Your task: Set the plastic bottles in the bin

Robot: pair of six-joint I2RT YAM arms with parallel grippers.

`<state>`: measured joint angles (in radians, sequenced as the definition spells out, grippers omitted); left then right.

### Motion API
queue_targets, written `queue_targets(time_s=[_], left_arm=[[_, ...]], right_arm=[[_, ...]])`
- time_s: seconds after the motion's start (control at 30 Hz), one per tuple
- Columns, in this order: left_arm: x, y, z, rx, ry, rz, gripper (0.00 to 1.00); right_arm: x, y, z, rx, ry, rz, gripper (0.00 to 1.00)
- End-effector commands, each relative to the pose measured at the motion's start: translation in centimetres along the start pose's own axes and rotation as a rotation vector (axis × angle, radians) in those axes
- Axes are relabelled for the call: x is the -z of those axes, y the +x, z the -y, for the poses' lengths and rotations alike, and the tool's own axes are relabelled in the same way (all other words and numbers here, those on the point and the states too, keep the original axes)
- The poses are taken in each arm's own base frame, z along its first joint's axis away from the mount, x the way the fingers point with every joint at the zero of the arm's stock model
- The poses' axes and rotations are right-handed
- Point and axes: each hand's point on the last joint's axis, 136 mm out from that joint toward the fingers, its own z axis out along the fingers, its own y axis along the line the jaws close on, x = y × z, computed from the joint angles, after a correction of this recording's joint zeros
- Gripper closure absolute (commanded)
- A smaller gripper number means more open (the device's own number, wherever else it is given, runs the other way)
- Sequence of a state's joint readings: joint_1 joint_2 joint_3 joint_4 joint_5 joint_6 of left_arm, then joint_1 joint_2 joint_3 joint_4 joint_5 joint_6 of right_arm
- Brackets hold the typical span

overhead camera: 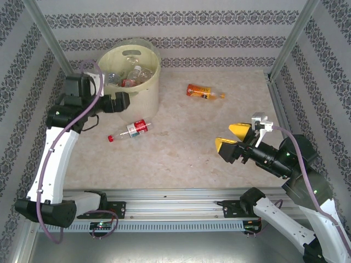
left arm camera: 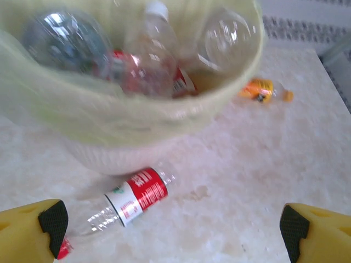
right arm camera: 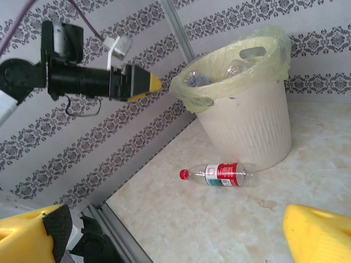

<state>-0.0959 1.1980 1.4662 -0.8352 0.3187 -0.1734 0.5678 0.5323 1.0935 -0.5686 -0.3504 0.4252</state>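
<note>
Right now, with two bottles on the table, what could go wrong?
The red-label bottle lies on its side near the bin; being round, it may roll away when gripped. The left gripper hangs open close to the bin's wall, so lowering toward that bottle might nudge the bin.

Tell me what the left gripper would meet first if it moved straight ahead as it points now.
Most likely the bin: the open left gripper points at its lined rim. The red-labelled bottle lies lower on the table, probably under that line; depth is unclear.
</note>
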Motion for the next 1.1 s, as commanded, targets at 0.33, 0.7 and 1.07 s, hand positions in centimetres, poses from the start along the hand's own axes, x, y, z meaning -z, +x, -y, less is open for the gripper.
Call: queue_targets(time_s=[0.33,0.7,1.07], left_arm=[[-3.9,6.9,-0.3,-0.228,0.077,-0.028,0.00],[-8.4,11.4,-2.3,-0.500,0.018,-0.100,0.02],[-12.0,12.6,-4.2,-0.632,-0.063,-0.232,0.01]], right_arm=[[-0.4,-0.2,-0.5,-0.016,-0.038,0.016,0.02],[-0.4,0.0,-0.3,-0.009,-0.026,0.012,0.02],[0.2,0.4,0.0,0.001,-0.012,0.017,0.02]])
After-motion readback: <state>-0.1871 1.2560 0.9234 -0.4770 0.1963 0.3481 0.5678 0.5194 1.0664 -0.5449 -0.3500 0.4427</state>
